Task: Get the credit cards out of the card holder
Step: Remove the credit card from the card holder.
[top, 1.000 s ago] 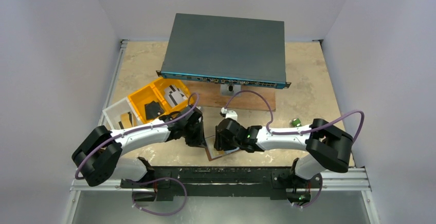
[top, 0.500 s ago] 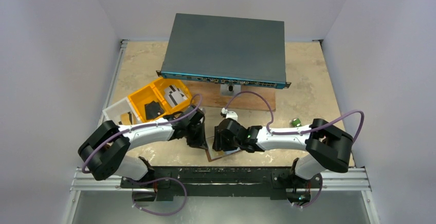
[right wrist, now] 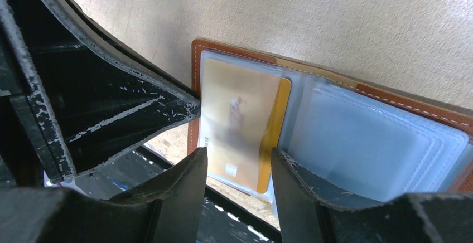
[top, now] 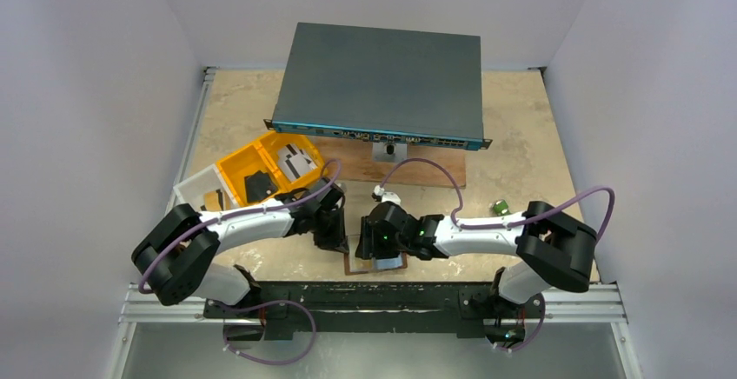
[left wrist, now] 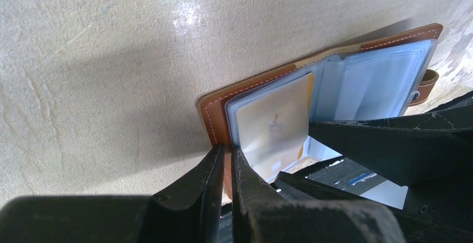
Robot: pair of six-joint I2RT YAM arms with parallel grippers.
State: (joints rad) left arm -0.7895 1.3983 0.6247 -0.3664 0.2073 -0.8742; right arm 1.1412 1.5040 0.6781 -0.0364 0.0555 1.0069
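Observation:
The card holder [top: 375, 263] is a brown leather wallet lying open over the table's near edge, its pale clear pockets [right wrist: 368, 142] facing up. My left gripper [left wrist: 227, 151] is shut on the card holder's stitched leather edge [left wrist: 212, 115]. One gold credit card [right wrist: 240, 126] sits in a clear pocket, its inner side edge sticking out. My right gripper [right wrist: 239, 159] is open, one finger on each side of that card's lower end. In the top view the left gripper [top: 337, 242] and right gripper [top: 380, 244] meet over the wallet. More credit cards, one black [top: 259, 185] and one white-grey [top: 300, 163], lie in a yellow tray.
The yellow tray [top: 239, 163] and a clear plastic box [top: 195, 195] stand at the left. A large dark network switch [top: 382, 83] rests on a wooden board [top: 426, 169] at the back. A small green object [top: 501, 207] lies to the right. A black rail [top: 374, 292] runs along the near edge.
The card holder has turned from tilted to level along the near edge. My right gripper has opened wider and shifted slightly toward that edge. The left gripper has kept its hold.

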